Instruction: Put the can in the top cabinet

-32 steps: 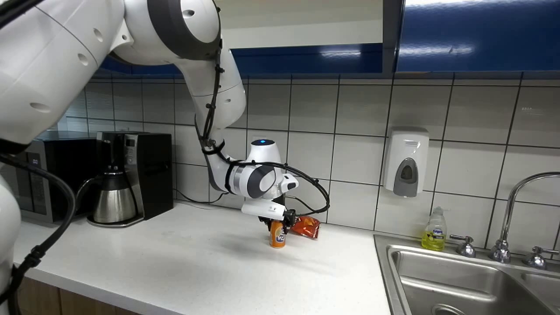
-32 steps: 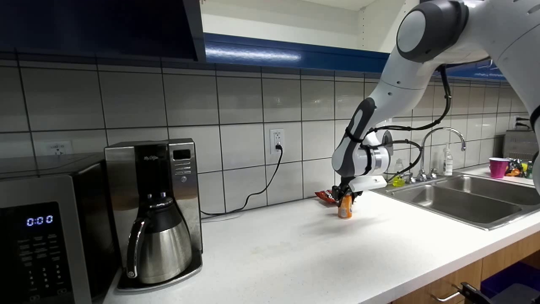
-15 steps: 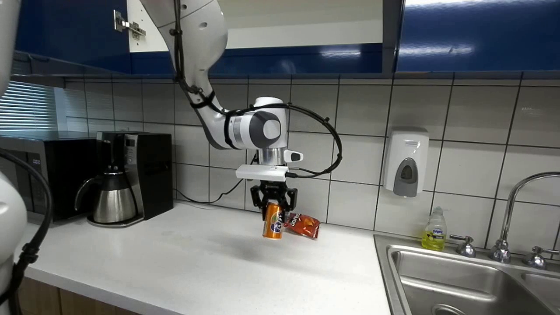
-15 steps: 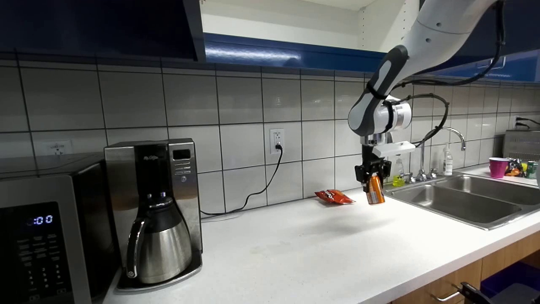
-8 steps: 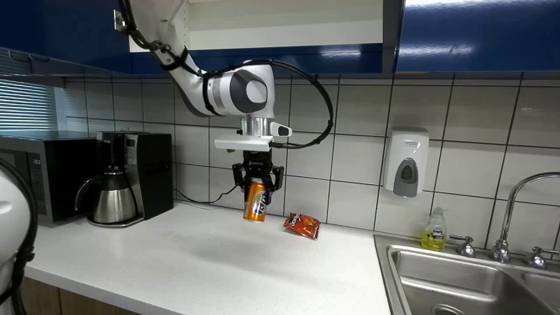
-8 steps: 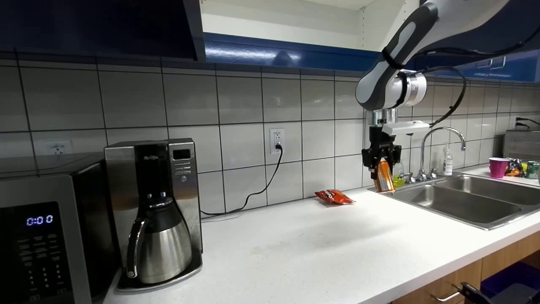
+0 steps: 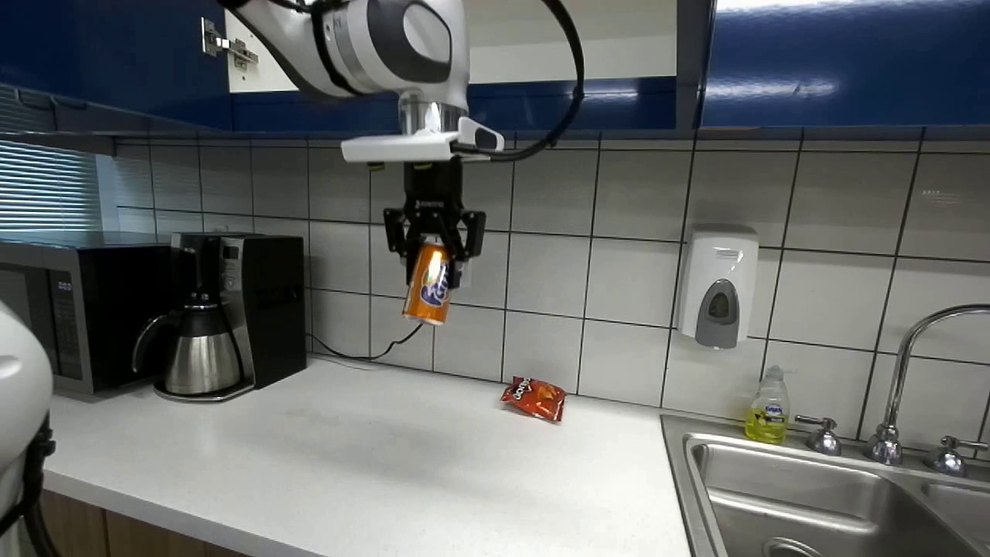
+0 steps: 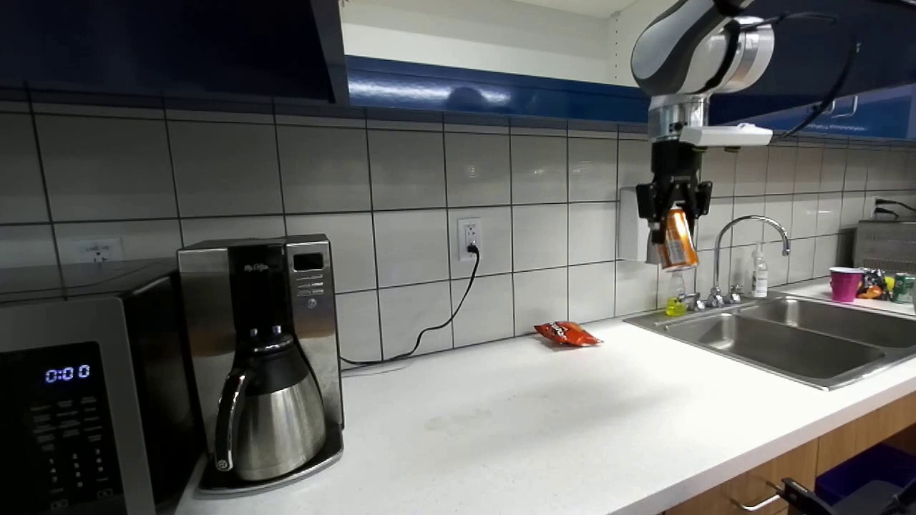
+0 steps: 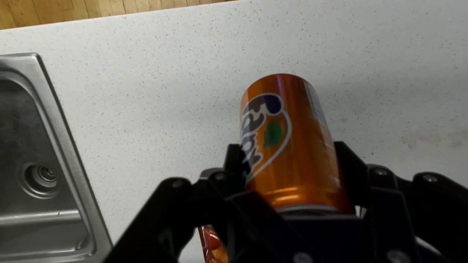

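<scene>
The orange Fanta can point(image 7: 427, 290) is held in the air, tilted, above the white counter. It also shows in an exterior view point(image 8: 678, 243) and in the wrist view point(image 9: 292, 135). My gripper point(image 7: 433, 272) points down and is shut on the can, one black finger on each side near its upper end. The can's lower part sticks out below the fingers. The top cabinet point(image 7: 572, 62) is open, with white inside walls and a blue lower edge; it shows in an exterior view too point(image 8: 479, 36). The can is below the cabinet's lower edge in both exterior views.
A blue open cabinet door point(image 7: 116, 62) hangs at the left. A red chip bag point(image 7: 535, 398) lies by the tiled wall. A coffee maker point(image 8: 265, 357) and microwave point(image 8: 71, 386) stand at one end, a steel sink point(image 7: 681, 464) and soap dispenser point(image 7: 719, 286) at the other.
The can has left the counter and risen high in my gripper, moving away from the chip bag. The gripper has turned from slanted to pointing down. The chip bag has stayed put.
</scene>
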